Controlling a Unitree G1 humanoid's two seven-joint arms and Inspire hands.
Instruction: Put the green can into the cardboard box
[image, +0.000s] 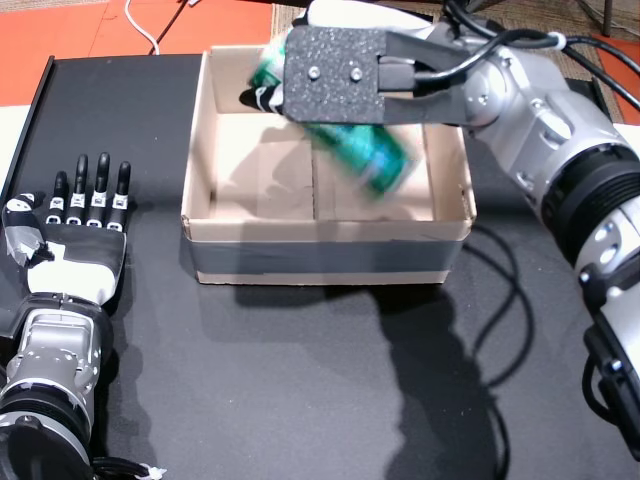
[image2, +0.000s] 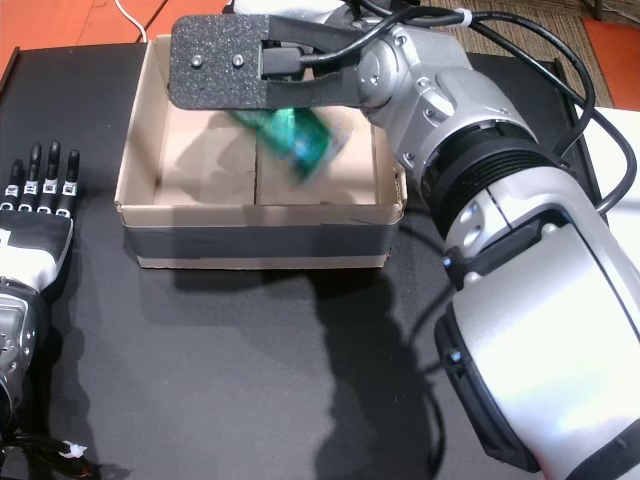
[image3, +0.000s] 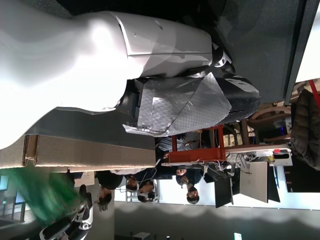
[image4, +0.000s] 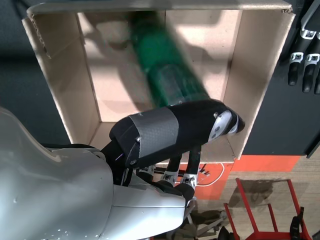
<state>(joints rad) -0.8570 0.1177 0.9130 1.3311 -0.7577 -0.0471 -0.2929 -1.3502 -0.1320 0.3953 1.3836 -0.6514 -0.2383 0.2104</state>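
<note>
One left hand (image: 75, 225) lies flat near the black table's (image: 300, 380) left edge, fingers straight and slightly spread, holding nothing. Beyond, the right hand (image: 335, 75) hovers over the cardboard box (image: 325, 250); the blurred green can (image: 375, 155) shows beneath it, and whether its fingers grip the can cannot be told.

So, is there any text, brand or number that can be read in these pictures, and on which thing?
None can be read.
Green can: blurred by motion in every view, so its print is unreadable.
Cardboard box: plain, no print visible.
Right hand: no marking visible.
</note>
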